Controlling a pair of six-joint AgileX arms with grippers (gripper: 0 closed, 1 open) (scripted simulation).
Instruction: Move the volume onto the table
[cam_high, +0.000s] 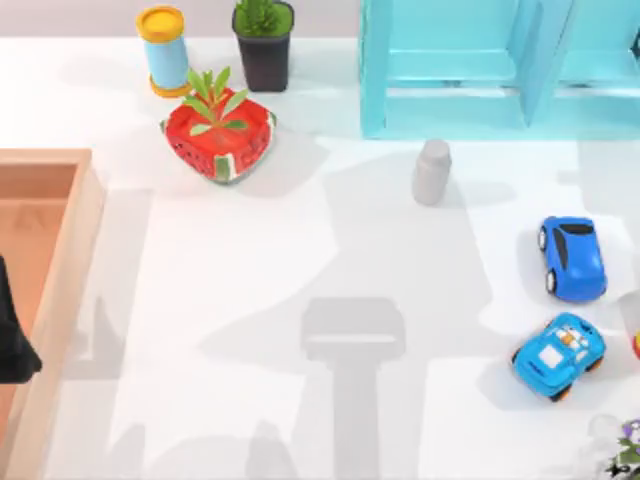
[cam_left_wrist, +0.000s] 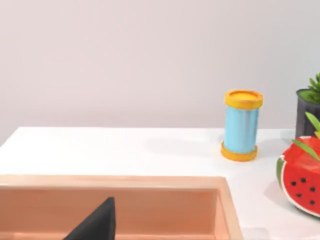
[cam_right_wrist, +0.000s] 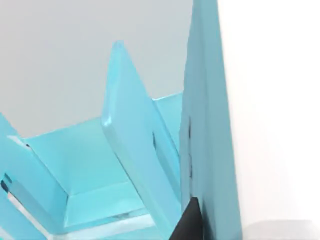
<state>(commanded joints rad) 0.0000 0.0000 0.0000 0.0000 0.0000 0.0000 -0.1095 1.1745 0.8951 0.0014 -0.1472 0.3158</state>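
From above, I see the smooth white table (cam_high: 300, 300) with a turquoise shelf unit (cam_high: 450, 70) at the back, a grey cylinder (cam_high: 432, 172) in front of it, and two glossy blue toy cars (cam_high: 573, 258) (cam_high: 558, 355) at the right. A watermelon-shaped planter (cam_high: 219, 135), a black pot (cam_high: 265, 45) and a yellow-capped blue spool (cam_high: 163, 48) stand back left. A wooden tray (cam_high: 60, 300) lies at the left edge, my left arm (cam_high: 12, 340) dark over it.

My left wrist camera looks across the tray's flat rim (cam_left_wrist: 115, 181) toward the spool (cam_left_wrist: 242, 125).

My right wrist camera faces slanted turquoise shelf panels (cam_right_wrist: 135, 145). I cannot make out the volume here, nor tell either gripper's state.
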